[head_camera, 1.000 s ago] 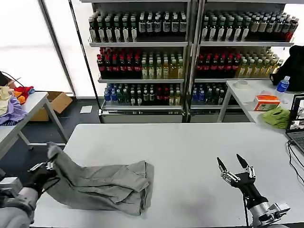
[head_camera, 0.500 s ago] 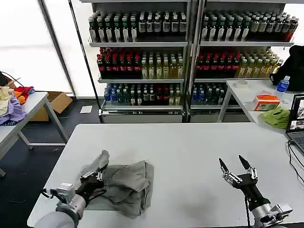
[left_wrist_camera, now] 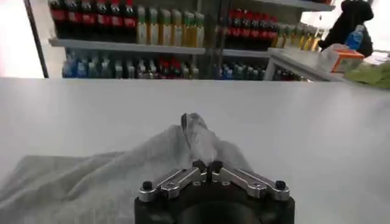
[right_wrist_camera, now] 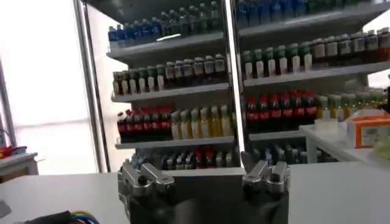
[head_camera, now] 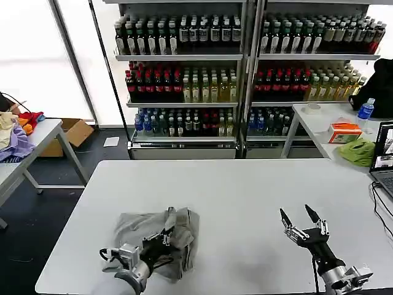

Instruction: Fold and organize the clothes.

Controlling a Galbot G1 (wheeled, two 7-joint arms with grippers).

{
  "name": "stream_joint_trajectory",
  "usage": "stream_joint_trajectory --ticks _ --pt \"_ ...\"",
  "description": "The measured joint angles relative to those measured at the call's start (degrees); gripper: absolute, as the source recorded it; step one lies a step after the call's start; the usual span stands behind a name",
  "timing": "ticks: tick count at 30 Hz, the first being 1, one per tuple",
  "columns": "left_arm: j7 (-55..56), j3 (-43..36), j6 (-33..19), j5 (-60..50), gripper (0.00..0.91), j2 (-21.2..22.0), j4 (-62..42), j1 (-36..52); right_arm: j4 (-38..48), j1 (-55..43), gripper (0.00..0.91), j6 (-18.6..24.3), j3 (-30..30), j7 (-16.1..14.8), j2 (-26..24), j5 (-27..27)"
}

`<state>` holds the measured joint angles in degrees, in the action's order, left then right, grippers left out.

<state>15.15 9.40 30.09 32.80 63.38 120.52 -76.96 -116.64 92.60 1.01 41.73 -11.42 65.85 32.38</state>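
Observation:
A light grey shirt (head_camera: 138, 228) lies partly folded on the front left of the white table (head_camera: 245, 184). My left gripper (head_camera: 167, 225) sits over the shirt's right part, shut on a raised fold of the cloth. In the left wrist view the fingertips of the left gripper (left_wrist_camera: 207, 165) meet, and the grey shirt (left_wrist_camera: 195, 137) rises in a peak just beyond them. My right gripper (head_camera: 301, 220) hovers open above the table's front right, holding nothing. Its fingers (right_wrist_camera: 139, 176) stand wide apart around the right gripper's (right_wrist_camera: 202, 174) gap.
Drink shelves (head_camera: 184, 74) line the back wall. A side table at the left holds a colourful garment heap (head_camera: 15, 138), with a cardboard box (head_camera: 73, 130) behind. At the right, another table carries a lime-green cloth (head_camera: 358, 151), an orange box (head_camera: 344, 132) and a laptop (head_camera: 384, 161).
My left gripper has swept from the table's left edge rightwards over the shirt, carrying the raised cloth across and folding the garment's left end over. The right gripper has barely moved.

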Motion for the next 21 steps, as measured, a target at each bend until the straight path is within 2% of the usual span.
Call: stream_joint_trajectory --ticks 12,21 --pt "2.1 -2.5 1.9 3.1 0.907 3.3 -3.0 3.7 0.8 -0.6 0.907 -0.4 -1.7 0.1 -0.2 -0.7" --pt "2.3 2.8 2.5 7.3 0.907 2.3 5.0 0.5 1.7 -2.0 0.907 -0.8 -3.1 0.2 -0.2 -0.7"
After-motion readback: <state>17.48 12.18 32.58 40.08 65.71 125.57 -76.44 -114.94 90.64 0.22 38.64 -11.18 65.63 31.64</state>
